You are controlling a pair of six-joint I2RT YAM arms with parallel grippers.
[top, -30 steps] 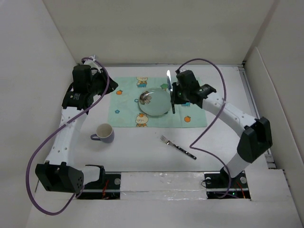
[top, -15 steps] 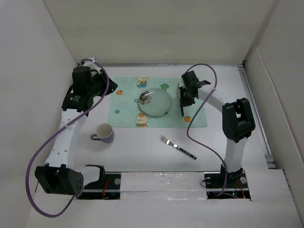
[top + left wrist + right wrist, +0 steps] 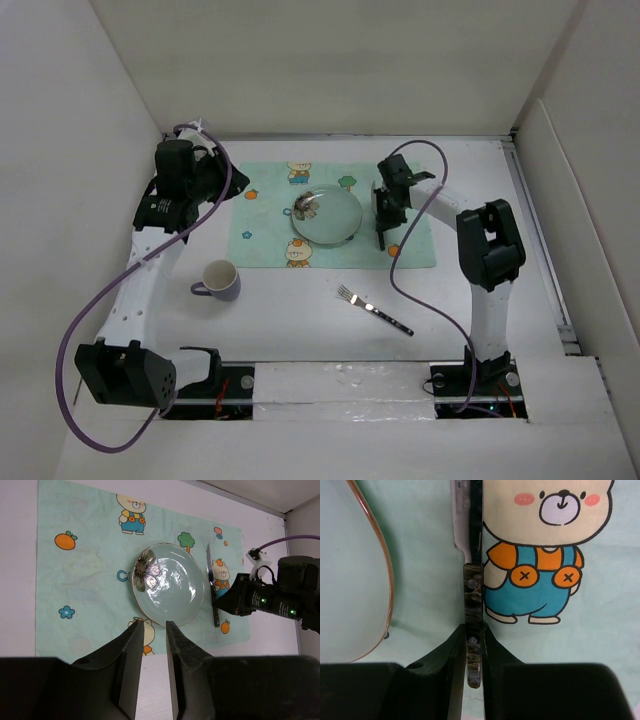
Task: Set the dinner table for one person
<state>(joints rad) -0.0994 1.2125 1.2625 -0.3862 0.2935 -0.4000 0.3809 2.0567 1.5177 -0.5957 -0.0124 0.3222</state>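
Note:
The white dinner table (image 3: 300, 310) carries a mint-green placemat (image 3: 265, 215) with a glass plate (image 3: 327, 215) in its middle. My right gripper (image 3: 385, 205) is shut on the dark handle of a knife (image 3: 472, 587). The knife lies low on the mat just right of the plate's rim (image 3: 387, 580), beside a printed bear, blade pointing away. It also shows in the left wrist view (image 3: 210, 570). My left gripper (image 3: 155, 625) hovers high over the mat's left end, jaws slightly apart and empty. A fork (image 3: 375, 309) lies on the table near the front right.
A lilac mug (image 3: 220, 280) stands on the table left of the mat's near edge. White walls enclose the table at the back and both sides. Purple cables loop off both arms.
My right gripper has carried the knife from over the plate's right rim rightward and down onto the placemat, and the right arm has folded back. The left arm has not moved.

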